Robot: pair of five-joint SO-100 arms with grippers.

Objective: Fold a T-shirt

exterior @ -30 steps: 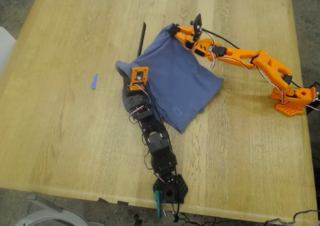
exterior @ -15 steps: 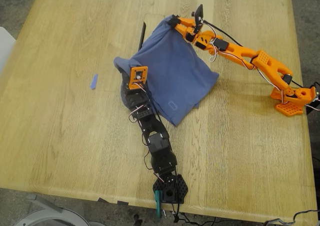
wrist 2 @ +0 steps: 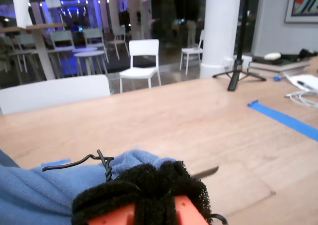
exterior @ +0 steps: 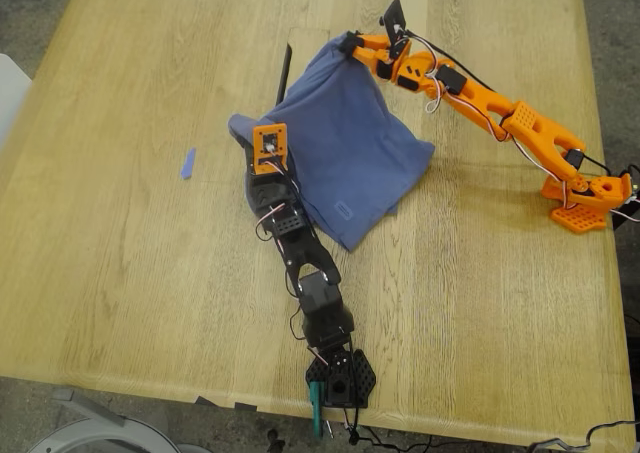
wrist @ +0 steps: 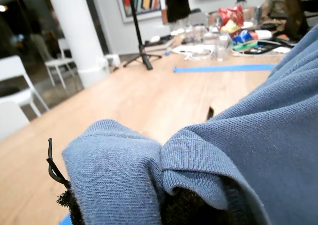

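The slate-blue T-shirt (exterior: 340, 143) hangs stretched between both grippers, its lower part resting on the wooden table (exterior: 120, 253). My first gripper (exterior: 250, 133), on the black arm, is shut on the shirt's edge toward the exterior view's left. Its wrist view shows bunched fabric (wrist: 238, 150) draped over the black padded jaws of that gripper (wrist: 166, 205). My second gripper (exterior: 348, 45), on the orange arm, is shut on a raised corner of the shirt at the far side. In its wrist view the black foam pads (wrist 2: 144, 185) pinch blue cloth (wrist 2: 44, 190). A small rectangular print is visible on the shirt in the exterior view.
A small blue tape strip (exterior: 188, 163) lies on the table toward the exterior view's left. A dark narrow slot in the table (exterior: 284, 73) lies beside the shirt. The orange arm's base (exterior: 585, 198) sits at the exterior view's right edge, the black arm's base (exterior: 340, 378) near the front edge.
The second gripper lifted its corner higher and further away. The first gripper shifted slightly toward the far side. The shirt's lower edge drew in toward the middle.
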